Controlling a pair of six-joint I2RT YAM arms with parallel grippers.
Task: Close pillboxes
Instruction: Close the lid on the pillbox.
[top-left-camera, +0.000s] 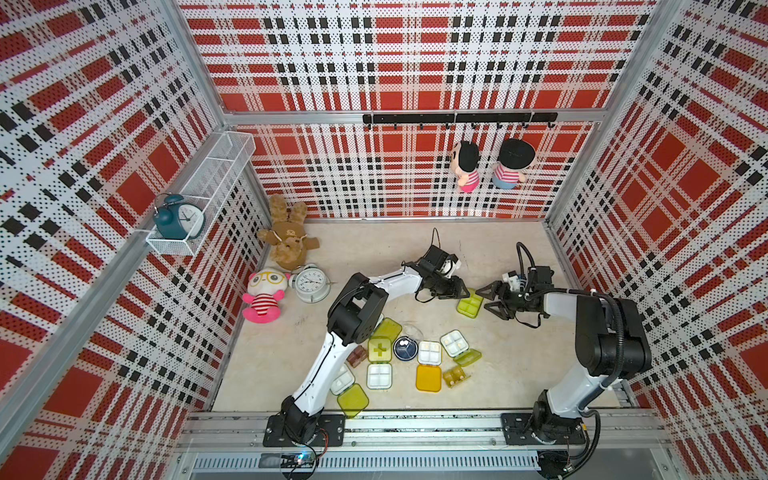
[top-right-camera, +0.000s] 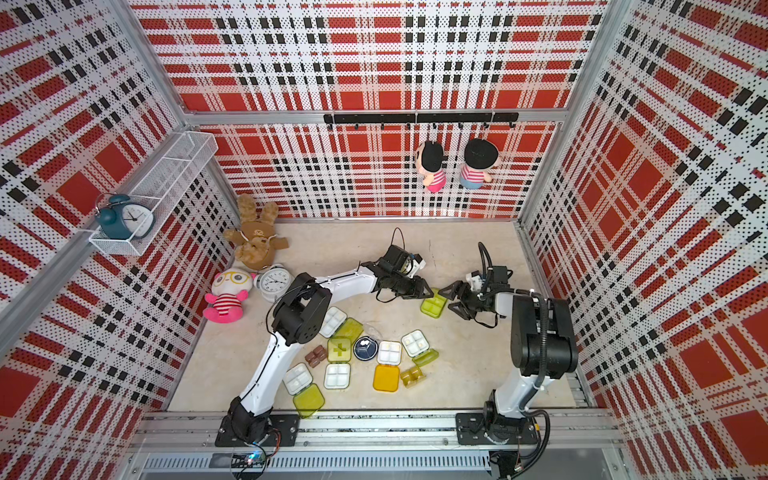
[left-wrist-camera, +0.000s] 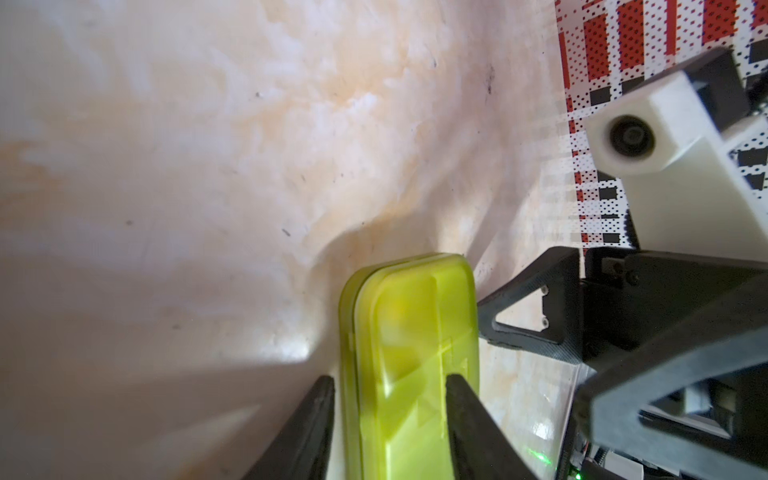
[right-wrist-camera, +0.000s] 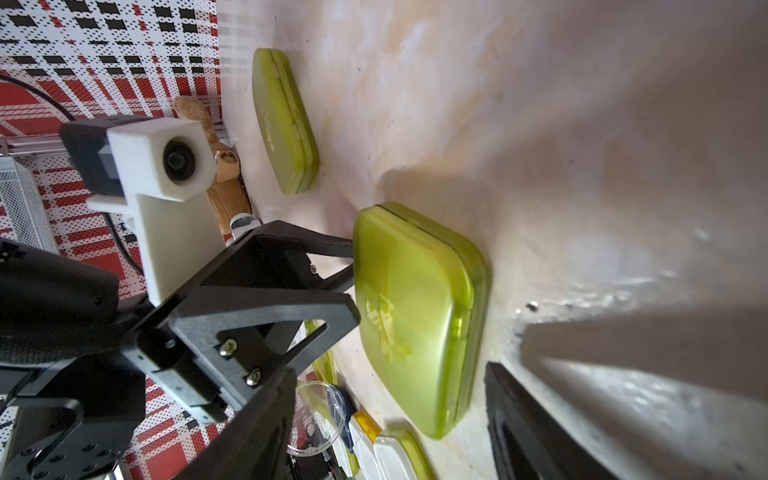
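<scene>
Left gripper (left-wrist-camera: 390, 380) straddles one edge of the lime pillbox (left-wrist-camera: 409, 316), pinch unclear; spread right gripper (top-left-camera: 484, 300) sits just beside it.

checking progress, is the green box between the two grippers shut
Yes, the green box has its lid flat down on its base.

Free table (top-left-camera: 374, 249) rear, pillboxes (top-left-camera: 429, 352) frt.

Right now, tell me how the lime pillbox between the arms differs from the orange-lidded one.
The lime pillbox has its lid down; the orange-lidded pillbox lies open, lid flat beside its white tray. The lime one lies farther back; the orange-lidded one sits amid the front cluster. Both are square.
</scene>
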